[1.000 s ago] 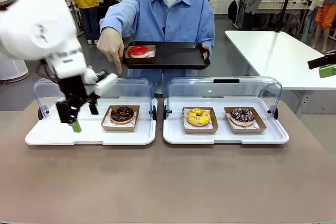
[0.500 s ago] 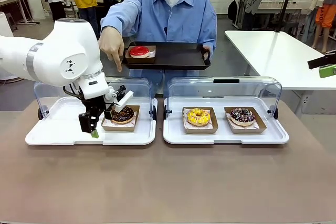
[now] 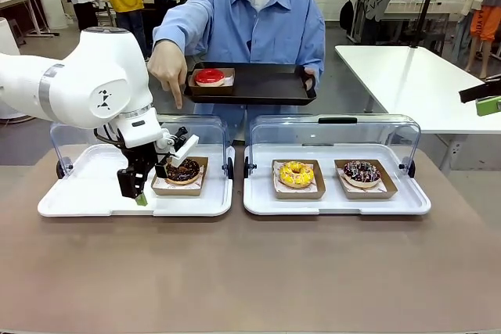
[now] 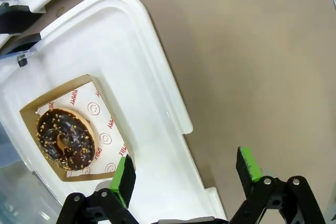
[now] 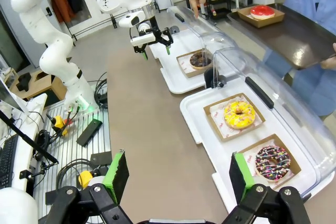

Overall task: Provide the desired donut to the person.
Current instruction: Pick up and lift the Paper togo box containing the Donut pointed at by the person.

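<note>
Two risks: clipping tray front rim with wide-open, empty left gripper, or shoving donut box toward back edge

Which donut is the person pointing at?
The chocolate donut, alone in the left case under the person's hand; the yellow donut and sprinkled donut share another case.

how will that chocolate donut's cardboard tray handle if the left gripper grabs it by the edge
The cardboard tray looks thin and shallow, so it will probably flex if pinched at one edge. The chocolate donut sits loose on a paper liner, so it may slide if tilted.
</note>
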Controlling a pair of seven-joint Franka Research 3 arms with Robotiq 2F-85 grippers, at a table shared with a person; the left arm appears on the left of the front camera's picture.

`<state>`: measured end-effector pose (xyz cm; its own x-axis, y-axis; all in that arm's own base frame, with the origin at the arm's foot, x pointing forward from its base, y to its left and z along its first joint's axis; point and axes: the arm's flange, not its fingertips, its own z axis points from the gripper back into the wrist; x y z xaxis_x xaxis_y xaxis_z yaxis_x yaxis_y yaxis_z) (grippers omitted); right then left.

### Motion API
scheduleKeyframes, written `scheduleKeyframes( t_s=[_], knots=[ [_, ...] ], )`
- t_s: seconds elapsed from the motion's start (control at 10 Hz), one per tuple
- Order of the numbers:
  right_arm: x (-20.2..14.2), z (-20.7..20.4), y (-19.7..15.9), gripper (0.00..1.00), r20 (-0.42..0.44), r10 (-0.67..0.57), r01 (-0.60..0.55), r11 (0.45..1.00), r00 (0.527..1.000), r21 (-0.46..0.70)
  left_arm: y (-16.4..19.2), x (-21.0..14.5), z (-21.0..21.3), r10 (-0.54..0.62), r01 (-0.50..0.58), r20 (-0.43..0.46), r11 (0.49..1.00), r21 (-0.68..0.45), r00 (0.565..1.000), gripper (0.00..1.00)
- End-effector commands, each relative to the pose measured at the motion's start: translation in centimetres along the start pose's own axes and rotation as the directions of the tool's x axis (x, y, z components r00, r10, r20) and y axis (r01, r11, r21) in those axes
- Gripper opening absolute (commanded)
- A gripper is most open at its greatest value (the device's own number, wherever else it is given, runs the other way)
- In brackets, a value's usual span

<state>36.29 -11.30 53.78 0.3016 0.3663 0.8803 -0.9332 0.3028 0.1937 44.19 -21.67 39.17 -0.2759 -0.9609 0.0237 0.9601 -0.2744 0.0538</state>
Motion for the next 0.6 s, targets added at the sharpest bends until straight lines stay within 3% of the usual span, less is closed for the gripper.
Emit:
scheduleKeyframes(
  t_s=[0.0, 0.4, 0.5],
  knots=[
    [0.04, 0.04, -0.04, 1.00, 0.019, 0.010, -0.010, 1.000, 1.000, 0.005, -0.09, 0.11, 0.01, 0.000, 0.000, 0.000, 1.000, -0.006, 1.000, 1.00],
    [0.04, 0.04, -0.04, 1.00, 0.019, 0.010, -0.010, 1.000, 1.000, 0.005, -0.01, 0.02, 0.00, 0.000, 0.000, 0.000, 1.000, 0.000, 1.000, 1.00],
    [0.04, 0.04, -0.04, 1.00, 0.019, 0.010, -0.010, 1.000, 1.000, 0.005, -0.19, -0.63, -0.30, 0.050, -0.050, 0.039, 0.999, 0.009, 0.998, 1.00]
  ],
)
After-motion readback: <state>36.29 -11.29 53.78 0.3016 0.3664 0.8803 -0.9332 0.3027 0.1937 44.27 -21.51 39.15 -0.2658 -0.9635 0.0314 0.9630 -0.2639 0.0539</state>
